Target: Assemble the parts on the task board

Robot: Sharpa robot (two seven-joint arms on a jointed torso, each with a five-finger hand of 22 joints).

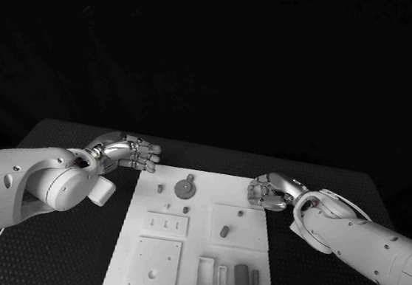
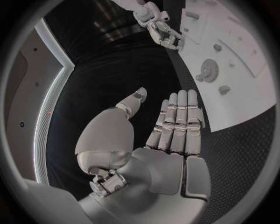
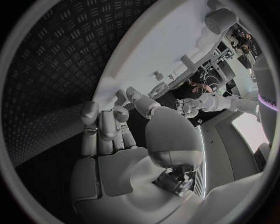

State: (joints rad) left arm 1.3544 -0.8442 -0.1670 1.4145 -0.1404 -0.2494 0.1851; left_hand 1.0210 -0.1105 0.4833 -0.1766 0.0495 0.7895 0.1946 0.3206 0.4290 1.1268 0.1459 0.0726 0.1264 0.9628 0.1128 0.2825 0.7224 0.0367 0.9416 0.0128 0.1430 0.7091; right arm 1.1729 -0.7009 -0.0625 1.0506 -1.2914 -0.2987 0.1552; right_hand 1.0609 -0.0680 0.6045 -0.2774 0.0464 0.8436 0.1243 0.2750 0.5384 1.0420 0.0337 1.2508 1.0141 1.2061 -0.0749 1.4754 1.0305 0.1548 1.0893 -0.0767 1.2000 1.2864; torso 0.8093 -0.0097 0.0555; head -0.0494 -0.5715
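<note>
The white task board lies in the middle of the table. On its far part lies a grey gear, with a small piece beside it. A short peg sits in a square plate, and dark blocks lie near the front right. My left hand hovers off the board's far left corner; its fingers are straight, the thumb is apart, and it holds nothing. My right hand is at the board's far right edge with its fingers curled in on nothing. The left wrist view shows the gear and the right hand.
The black ribbed table stretches on both sides of the board. Two recessed white plates lie on the board's left half, and two open rectangular frames lie near the front.
</note>
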